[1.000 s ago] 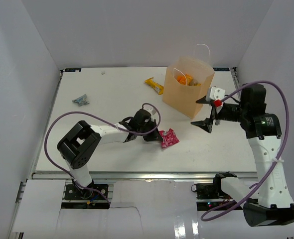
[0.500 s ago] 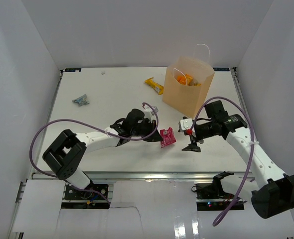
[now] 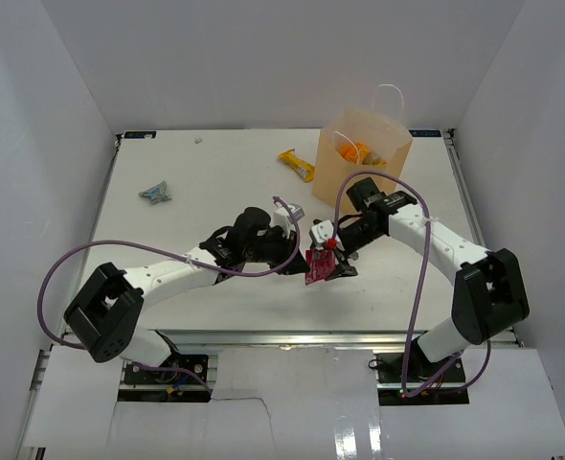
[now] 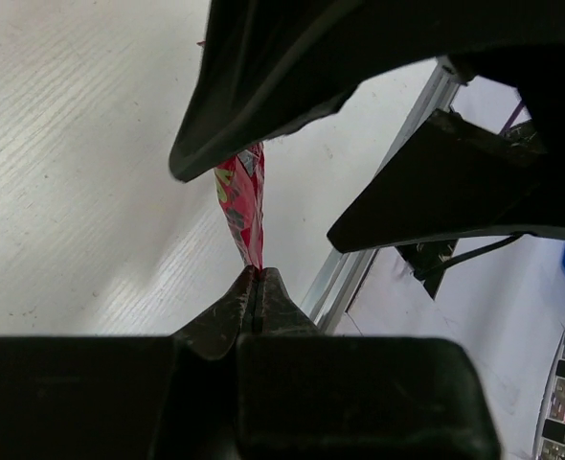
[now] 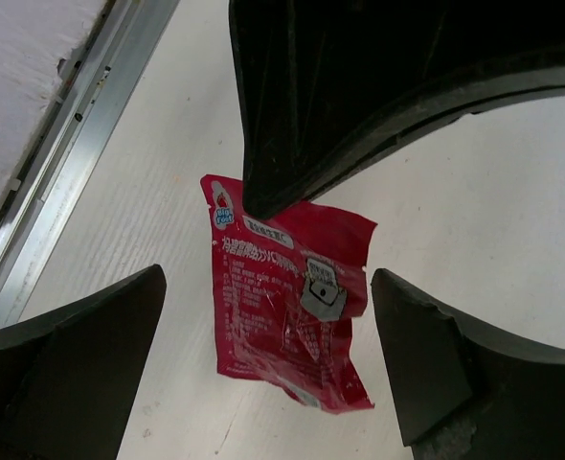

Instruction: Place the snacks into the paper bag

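L gripper (image 4: pixel 256 287) clenched on one edge of red packet (image 5: pixel 287 297), holding it clear of counter (image 3: pixel 215 182). Prob. a handover: R gripper (image 5: pixel 267 276) has jaws wide either side of it, not touching. Paper bag (image 3: pixel 359 187) stands on R arm's side, orange snacks (image 3: pixel 357 151) inside. Packet print: white lines, corner logo, grey badge, too small to read.

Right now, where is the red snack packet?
Top view, centre front: the red snack packet is pinched in the left gripper, between the right gripper's open jaws.
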`<act>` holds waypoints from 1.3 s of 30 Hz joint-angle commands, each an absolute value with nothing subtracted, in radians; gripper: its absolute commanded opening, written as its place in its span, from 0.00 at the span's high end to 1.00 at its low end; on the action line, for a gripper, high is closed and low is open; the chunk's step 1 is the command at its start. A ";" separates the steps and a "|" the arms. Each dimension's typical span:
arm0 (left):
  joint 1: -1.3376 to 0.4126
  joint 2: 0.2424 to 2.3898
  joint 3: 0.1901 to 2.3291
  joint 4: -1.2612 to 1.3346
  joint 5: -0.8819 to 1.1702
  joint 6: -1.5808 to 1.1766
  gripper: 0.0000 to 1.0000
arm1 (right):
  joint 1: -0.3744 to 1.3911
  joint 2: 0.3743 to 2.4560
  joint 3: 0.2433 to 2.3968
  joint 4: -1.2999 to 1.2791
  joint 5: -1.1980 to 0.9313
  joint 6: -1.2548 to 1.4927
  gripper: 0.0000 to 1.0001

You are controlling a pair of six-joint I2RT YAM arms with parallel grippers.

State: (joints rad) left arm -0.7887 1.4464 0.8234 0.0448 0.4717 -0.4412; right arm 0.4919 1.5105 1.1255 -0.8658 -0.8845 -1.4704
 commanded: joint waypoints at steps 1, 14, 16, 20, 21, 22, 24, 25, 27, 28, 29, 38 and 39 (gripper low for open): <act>-0.793 1.382 0.810 0.040 0.503 -0.423 1.00 | 0.525 1.534 1.157 -0.833 -0.890 -1.480 0.05; -0.793 1.347 0.833 0.031 0.496 -0.428 1.00 | 0.551 1.533 1.152 -0.825 -0.836 -1.394 0.78; -0.792 1.344 0.842 0.026 0.482 -0.433 0.98 | 0.551 1.508 1.146 -0.830 -0.835 -1.397 0.89; -0.792 1.309 0.865 0.008 0.410 -0.449 0.69 | 0.546 1.454 1.144 -0.839 -0.830 -1.379 0.92; -0.793 1.277 0.871 0.006 0.384 -0.454 0.56 | 0.542 1.424 1.144 -0.838 -0.830 -1.364 0.92; -0.792 1.258 0.883 0.006 0.355 -0.457 0.49 | 0.537 1.407 1.146 -0.838 -0.830 -1.352 0.92; -0.787 1.191 0.893 -0.029 0.258 -0.465 0.32 | 0.514 1.359 1.164 -0.836 -0.838 -1.318 0.92; -0.784 1.165 0.896 -0.041 0.215 -0.468 0.24 | 0.502 1.342 1.176 -0.836 -0.844 -1.277 0.92; -0.767 1.111 0.897 -0.064 0.046 -0.509 0.06 | 0.456 1.289 1.227 -0.815 -0.880 -1.209 0.92; -0.755 1.062 0.896 -0.086 0.002 -0.520 0.02 | 0.427 1.273 1.251 -0.778 -0.887 -1.046 0.92; -0.740 1.043 0.893 -0.103 -0.043 -0.541 0.02 | 0.410 1.257 1.305 -0.725 -0.874 -0.931 0.92; -0.267 1.089 0.894 -0.368 0.109 -0.758 0.02 | 0.281 1.248 1.617 -0.153 -0.308 -0.115 0.92; -0.223 1.097 0.900 -0.385 0.106 -0.785 0.02 | 0.276 1.276 1.646 -0.134 -0.240 -0.048 0.92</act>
State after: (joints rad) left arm -0.2974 1.0737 0.8925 -0.2546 0.0525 -0.6888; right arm 0.3008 1.2316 1.5723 -0.3111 -0.5243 -0.3748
